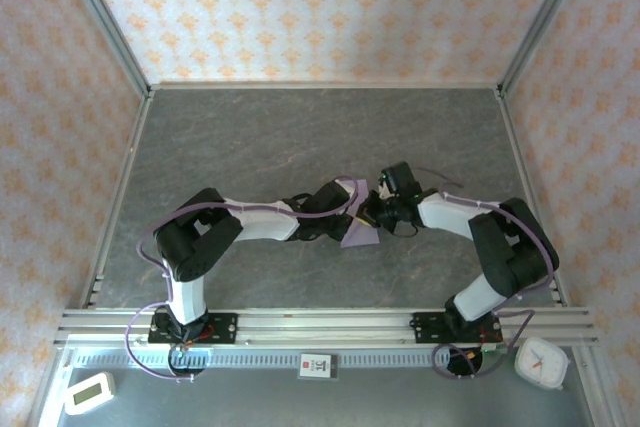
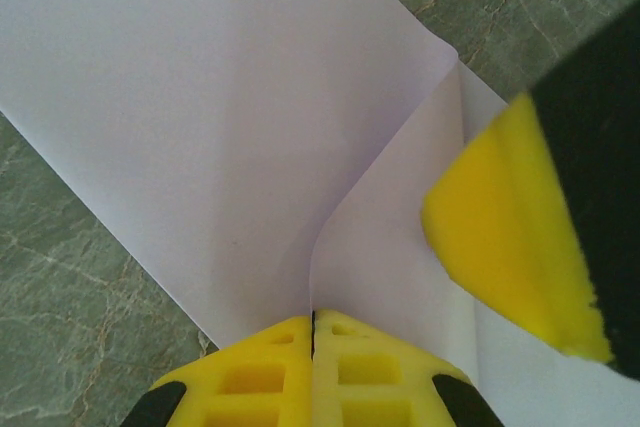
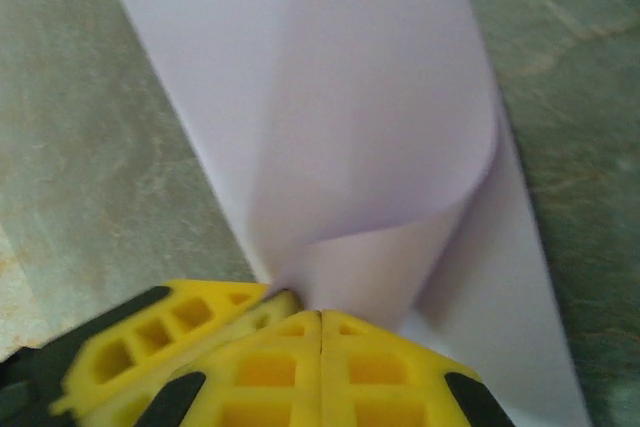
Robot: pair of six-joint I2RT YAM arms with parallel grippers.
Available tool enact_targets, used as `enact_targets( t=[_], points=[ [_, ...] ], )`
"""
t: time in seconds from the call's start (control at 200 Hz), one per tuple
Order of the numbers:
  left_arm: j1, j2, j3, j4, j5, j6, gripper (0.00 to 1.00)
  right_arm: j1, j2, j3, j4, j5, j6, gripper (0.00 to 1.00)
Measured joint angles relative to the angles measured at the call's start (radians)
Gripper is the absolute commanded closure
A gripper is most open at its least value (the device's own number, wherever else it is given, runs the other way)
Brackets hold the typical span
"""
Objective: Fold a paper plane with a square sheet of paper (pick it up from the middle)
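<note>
The square sheet of paper [image 1: 361, 235] is lavender and sits bunched between the two wrists at the table's middle. In the left wrist view the sheet [image 2: 200, 97] bends over itself in a soft fold. My left gripper [image 2: 313, 322] is shut on its near edge. A yellow finger of the right gripper [image 2: 505, 237] presses in from the right. In the right wrist view the sheet [image 3: 350, 97] curls over. My right gripper [image 3: 320, 319] is shut on it, beside the left gripper's fingers [image 3: 160, 347]. From above, the left gripper [image 1: 350, 211] and right gripper [image 1: 373, 213] meet. The paper plane is out of view.
The grey marbled table [image 1: 300, 137] is walled by patterned panels on three sides. An aluminium rail [image 1: 320, 325] runs along the near edge by the arm bases. A white clock [image 1: 541, 362] and a white timer [image 1: 89, 392] lie in front of it.
</note>
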State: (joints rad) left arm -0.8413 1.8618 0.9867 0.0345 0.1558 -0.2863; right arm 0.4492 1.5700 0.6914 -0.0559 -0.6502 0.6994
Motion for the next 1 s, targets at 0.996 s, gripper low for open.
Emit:
enact_targets(
  t=[0.996],
  points=[
    [0.0, 0.01, 0.008, 0.005, -0.004, 0.0, 1.0, -0.045, 0.048, 0.035, 0.005, 0.052, -0.024, 1.0]
  ],
)
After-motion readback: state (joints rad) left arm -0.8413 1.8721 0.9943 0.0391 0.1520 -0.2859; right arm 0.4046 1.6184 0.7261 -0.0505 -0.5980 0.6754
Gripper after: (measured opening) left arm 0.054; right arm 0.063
